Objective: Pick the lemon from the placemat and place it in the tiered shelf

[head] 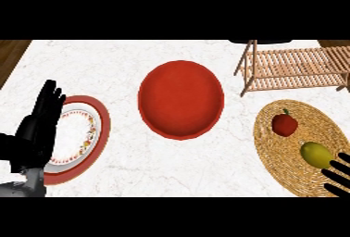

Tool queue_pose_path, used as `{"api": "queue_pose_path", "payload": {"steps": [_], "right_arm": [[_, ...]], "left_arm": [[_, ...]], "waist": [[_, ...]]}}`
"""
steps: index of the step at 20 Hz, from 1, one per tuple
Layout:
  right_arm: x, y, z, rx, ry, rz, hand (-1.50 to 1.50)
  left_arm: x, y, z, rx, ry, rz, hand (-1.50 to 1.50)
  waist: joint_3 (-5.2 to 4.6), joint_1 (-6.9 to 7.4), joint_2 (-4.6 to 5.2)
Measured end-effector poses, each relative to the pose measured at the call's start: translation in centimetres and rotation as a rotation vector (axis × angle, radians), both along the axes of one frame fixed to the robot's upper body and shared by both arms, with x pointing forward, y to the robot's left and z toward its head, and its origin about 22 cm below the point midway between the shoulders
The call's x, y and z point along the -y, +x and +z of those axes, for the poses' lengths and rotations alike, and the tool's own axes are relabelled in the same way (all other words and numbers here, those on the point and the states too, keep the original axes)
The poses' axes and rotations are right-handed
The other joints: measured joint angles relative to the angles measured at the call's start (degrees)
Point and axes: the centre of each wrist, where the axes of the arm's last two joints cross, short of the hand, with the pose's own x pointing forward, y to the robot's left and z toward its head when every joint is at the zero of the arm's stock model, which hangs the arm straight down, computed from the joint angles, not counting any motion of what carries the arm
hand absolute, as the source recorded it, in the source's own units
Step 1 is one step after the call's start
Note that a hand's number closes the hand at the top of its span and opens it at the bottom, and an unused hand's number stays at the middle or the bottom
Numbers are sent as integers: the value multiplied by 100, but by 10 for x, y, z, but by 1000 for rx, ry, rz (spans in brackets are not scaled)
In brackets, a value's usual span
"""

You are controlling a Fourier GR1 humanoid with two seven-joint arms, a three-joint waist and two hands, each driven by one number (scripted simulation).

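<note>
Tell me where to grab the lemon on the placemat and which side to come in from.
Grip the lemon across its narrow middle, coming from above and the near right, where the right hand already shows with straight fingers. It lies on its side on the woven placemat, long axis slanting, and the apple sits apart on its far left, so that side seems tighter.

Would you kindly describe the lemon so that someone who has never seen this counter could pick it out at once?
Look to the counter's right side, where a round woven placemat lies in front of the wooden tiered shelf. Two fruits sit on it; the lemon is the nearer one, just by the right hand. It is yellow-green and oval, while its neighbour is a red apple.
</note>
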Motion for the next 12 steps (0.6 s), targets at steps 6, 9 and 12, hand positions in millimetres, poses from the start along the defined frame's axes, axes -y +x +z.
{"api": "queue_pose_path", "payload": {"steps": [6,9,12], "right_arm": [[5,6,-17,2,11,-21,-150],[7,13,-26,-1,7,-28,-150],[6,23,-32,9,-4,-30,-150]], "left_arm": [[13,1,-4,-2,-2,-8,0],[10,0,-4,-1,3,-14,0],[9,-2,-3,4,6,-9,0]], "waist": [[-3,59,9],[-3,80,12],[-5,96,13]]}}
